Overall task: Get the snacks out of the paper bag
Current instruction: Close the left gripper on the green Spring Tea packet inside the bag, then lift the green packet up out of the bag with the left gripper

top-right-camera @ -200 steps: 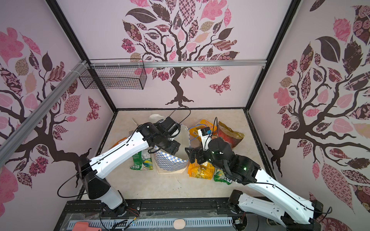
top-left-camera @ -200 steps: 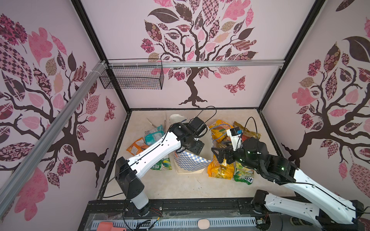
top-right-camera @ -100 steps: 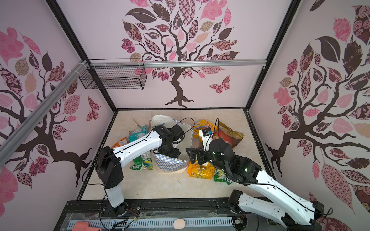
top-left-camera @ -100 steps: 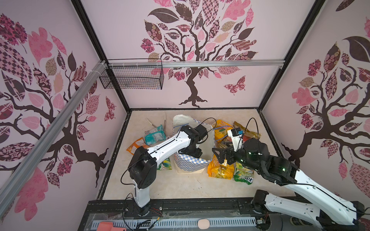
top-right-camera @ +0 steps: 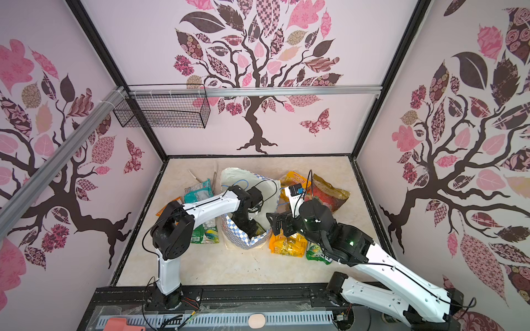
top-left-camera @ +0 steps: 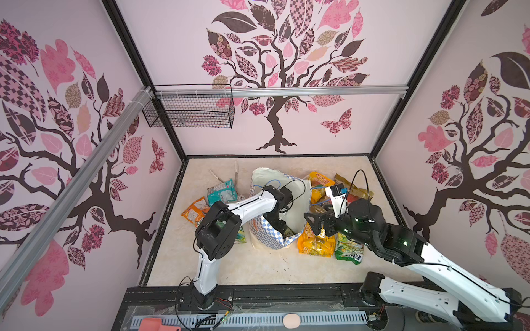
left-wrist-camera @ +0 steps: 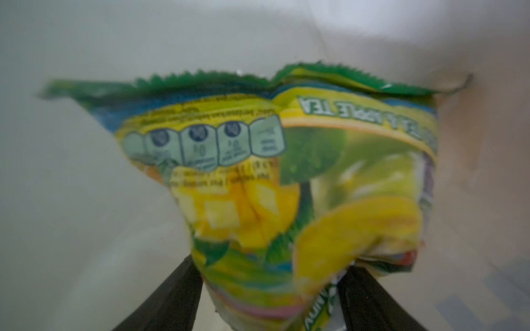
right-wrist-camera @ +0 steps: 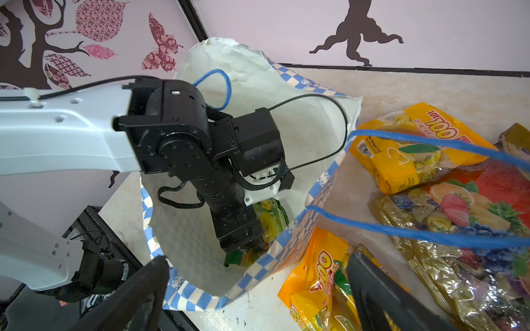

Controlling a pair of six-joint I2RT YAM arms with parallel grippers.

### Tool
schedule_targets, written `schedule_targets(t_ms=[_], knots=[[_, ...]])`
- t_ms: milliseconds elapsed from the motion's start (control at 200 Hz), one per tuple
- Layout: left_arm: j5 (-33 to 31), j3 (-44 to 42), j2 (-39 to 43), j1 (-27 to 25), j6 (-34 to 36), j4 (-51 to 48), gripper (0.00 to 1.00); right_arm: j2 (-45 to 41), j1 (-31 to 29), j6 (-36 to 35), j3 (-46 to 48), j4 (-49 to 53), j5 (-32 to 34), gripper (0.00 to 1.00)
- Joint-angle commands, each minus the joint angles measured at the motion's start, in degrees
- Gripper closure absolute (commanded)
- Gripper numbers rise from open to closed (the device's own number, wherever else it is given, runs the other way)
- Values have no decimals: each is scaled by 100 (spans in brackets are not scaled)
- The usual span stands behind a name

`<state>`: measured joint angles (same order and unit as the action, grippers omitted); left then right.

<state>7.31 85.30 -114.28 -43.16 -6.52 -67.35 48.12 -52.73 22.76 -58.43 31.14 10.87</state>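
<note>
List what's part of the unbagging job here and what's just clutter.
Job: paper bag; green packet inside it; already out: yellow packets, gold fruit packet, teal packet.
Lying about: metal tongs; wire basket.

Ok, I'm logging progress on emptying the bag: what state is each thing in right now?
Paper bag: standing, mouth open.
Green packet: inside the bag, crumpled.
Left gripper: inside the bag, jaws astride the green packet, grip unclear.
Right gripper: open, beside the bag.
Yellow-orange packet: out of the bag, lying flat.
</note>
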Motion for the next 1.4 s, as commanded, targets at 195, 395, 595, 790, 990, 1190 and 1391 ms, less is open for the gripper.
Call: schedule_targets(t_ms=[195, 395, 595, 790, 990, 1190, 1391], knots=[[-51, -286, 4, 105, -15, 263, 72, 11, 13, 44, -70, 8, 96, 0], [-5, -164, 306, 161, -51, 278, 97, -1, 16, 66, -55, 5, 94, 0], [-63, -40, 537, 166, -96, 277, 100, -30, 16, 70, -46, 2, 111, 0], [-100, 92, 836, 163, -174, 299, 100, -31, 16, 71, -38, 4, 110, 0], [-240, 366, 1061, 163, -148, 216, 100, -17, 12, 70, -36, -9, 114, 0], [-430, 572, 1307, 159, -110, 172, 100, 35, 19, 62, -56, -42, 91, 0], [-545, 824, 1645, 154, -92, 143, 100, 125, 24, 61, -81, -63, 98, 0]])
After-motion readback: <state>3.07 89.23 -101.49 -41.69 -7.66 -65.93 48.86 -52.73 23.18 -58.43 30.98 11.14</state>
